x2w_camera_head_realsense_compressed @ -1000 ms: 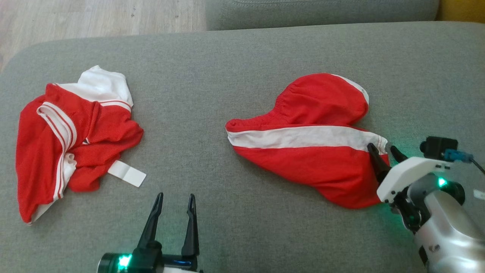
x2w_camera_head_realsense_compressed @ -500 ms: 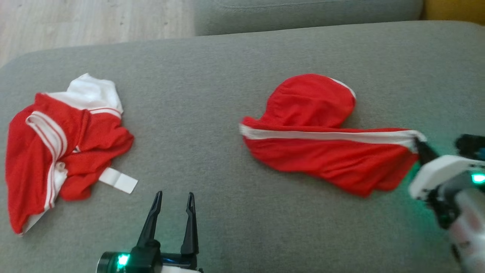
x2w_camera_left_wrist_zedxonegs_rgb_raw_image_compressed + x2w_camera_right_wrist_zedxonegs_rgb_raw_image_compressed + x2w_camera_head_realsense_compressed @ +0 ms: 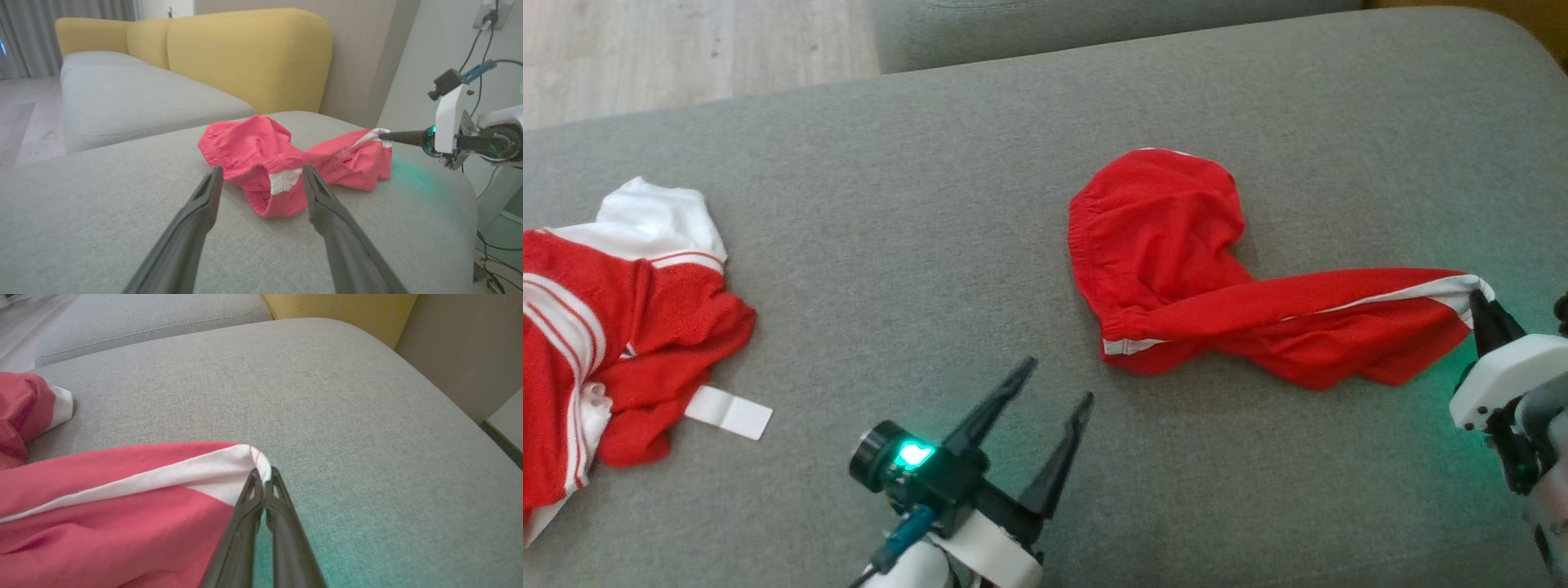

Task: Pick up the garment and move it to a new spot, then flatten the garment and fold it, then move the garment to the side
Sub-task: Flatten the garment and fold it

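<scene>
Grey sofa cushion (image 3: 931, 204), right pincer (image 3: 1476, 297) clamped on red shorts (image 3: 1160, 237) at white-striped corner, left pincer (image 3: 1060, 378) spread wide nearby

Grey sofa (image 3: 931, 204); yellow backrest (image 3: 245, 53); wooden floor (image 3: 686, 49)

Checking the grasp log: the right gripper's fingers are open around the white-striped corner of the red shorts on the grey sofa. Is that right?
No. The right wrist view shows the right gripper with its fingers shut on that white-striped corner of the red shorts, on the grey sofa.
</scene>
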Available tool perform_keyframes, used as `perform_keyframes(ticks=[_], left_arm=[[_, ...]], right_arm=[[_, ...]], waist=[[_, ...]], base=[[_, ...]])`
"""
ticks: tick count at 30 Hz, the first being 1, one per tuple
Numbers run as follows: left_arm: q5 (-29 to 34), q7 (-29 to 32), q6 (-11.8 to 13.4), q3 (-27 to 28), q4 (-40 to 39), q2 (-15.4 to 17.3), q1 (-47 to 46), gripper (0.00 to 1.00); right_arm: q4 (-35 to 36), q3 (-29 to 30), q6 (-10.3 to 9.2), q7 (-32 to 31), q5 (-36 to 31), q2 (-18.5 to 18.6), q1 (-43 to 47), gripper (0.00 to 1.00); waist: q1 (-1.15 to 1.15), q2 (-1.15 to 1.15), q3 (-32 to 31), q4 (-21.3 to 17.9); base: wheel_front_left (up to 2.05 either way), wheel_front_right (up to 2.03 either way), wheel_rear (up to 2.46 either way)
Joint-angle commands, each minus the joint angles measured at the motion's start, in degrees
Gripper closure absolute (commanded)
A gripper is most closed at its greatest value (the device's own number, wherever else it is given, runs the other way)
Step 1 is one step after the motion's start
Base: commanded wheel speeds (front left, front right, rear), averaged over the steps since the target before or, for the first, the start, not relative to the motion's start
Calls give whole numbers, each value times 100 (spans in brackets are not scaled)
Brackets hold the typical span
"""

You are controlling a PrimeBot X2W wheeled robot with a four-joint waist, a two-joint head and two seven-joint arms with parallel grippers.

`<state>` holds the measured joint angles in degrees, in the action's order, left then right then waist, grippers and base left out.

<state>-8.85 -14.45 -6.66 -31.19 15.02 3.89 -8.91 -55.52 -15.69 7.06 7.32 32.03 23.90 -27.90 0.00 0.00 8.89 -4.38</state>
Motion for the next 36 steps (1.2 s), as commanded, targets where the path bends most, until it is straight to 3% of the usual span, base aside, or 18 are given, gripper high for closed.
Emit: perform_keyframes(ticks=[1, 10, 22, 31, 32, 35, 36], left_arm=[[-12, -55, -52, -95, 98, 104, -308, 0], [-916, -55, -81, -1325, 1302, 220, -1506, 0], [-1860, -55, -82, -2076, 2091, 133, -2320, 0], [-2522, -55, -82, -2620, 2176, 188, -2605, 2], [-2568, -55, -82, -2668, 2163, 194, -2627, 17], [-2643, -55, -82, -2774, 2063, 228, -2704, 80], [-2652, -55, -82, -2782, 2027, 245, -2724, 96]], right_arm=[[107, -51, 43, 82, -60, 53, -131, 100], [188, -91, 43, 1, -151, -77, -188, 100], [389, -258, 43, -134, -52, -138, -176, 100], [436, -300, 43, -134, -3, -141, -200, 100], [442, -305, 43, -132, -1, -139, -205, 100], [458, -316, 43, -126, 8, -137, -216, 100], [463, -323, 43, -129, 10, -136, -217, 100]], waist=[[0, 0, 20, -67], [0, 0, 187, -208], [0, 0, 325, -332], [0, 0, 341, -402], [0, 0, 346, -408], [0, 0, 354, -419], [0, 0, 352, -424]], base=[[0, 0, 0], [0, 0, 0], [0, 0, 0], [0, 0, 0], [0, 0, 0], [0, 0, 0], [0, 0, 0]])
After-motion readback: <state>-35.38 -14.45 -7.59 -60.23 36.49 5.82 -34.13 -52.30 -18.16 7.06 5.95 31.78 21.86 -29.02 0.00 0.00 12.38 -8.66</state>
